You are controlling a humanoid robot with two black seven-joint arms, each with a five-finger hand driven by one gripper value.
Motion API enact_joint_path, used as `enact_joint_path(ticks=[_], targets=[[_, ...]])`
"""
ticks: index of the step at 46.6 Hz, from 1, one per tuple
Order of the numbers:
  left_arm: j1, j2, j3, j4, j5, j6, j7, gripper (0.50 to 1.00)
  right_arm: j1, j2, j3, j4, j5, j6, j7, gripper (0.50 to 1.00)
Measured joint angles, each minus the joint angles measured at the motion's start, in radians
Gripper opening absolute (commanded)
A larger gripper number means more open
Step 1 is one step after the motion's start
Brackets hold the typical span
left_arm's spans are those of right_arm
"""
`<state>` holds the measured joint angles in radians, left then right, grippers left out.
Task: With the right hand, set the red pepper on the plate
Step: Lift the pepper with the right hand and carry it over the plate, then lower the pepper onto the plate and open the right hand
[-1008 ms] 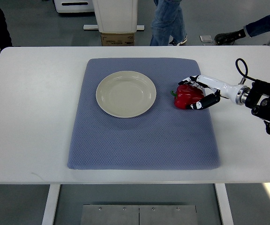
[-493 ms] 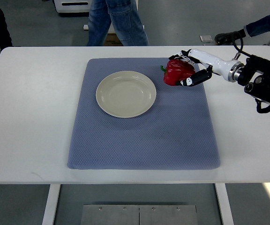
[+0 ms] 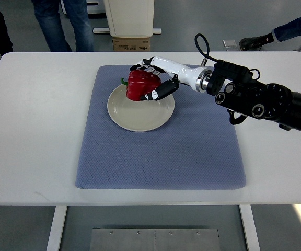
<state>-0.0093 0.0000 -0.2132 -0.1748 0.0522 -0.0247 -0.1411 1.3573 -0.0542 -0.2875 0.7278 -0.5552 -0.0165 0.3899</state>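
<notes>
A red pepper [image 3: 139, 85] with a green stem hangs above the far side of the cream plate [image 3: 140, 112]. My right hand [image 3: 150, 81] is shut on the pepper, its white and black fingers [image 3: 158, 91] wrapped around it. The right arm reaches in from the right edge across the blue mat [image 3: 161, 151]. The plate lies on the mat's far left part and holds nothing on its surface. My left arm does not show.
The mat lies on a white table [image 3: 30, 130]. A person's legs [image 3: 61, 23] stand beyond the far left edge. A white stand with a cardboard box [image 3: 131, 44] is behind the table. Another person's leg [image 3: 294, 26] shows at the far right.
My right hand lifted the pepper off the mat's right side and carried it left, to above the plate. The person behind the table walked to the left.
</notes>
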Motion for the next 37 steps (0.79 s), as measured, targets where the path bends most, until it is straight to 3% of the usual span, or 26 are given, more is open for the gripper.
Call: enact_joint_path(ticks=[7, 35, 37], targets=[[0.000, 0.000, 0.000, 0.000, 0.000, 0.000, 0.000, 1.000, -0.005, 0.052, 0.015, -0.011, -0.002, -0.002, -0.010, 0.500], [0.000, 0.000, 0.000, 0.000, 0.000, 0.000, 0.000, 1.000, -0.095, 0.054, 0.019, -0.088, -0.006, -0.002, -0.013, 0.500], [0.000, 0.000, 0.000, 0.000, 0.000, 0.000, 0.000, 1.000, -0.101, 0.054, 0.019, -0.091, -0.006, -0.002, -0.013, 0.516]])
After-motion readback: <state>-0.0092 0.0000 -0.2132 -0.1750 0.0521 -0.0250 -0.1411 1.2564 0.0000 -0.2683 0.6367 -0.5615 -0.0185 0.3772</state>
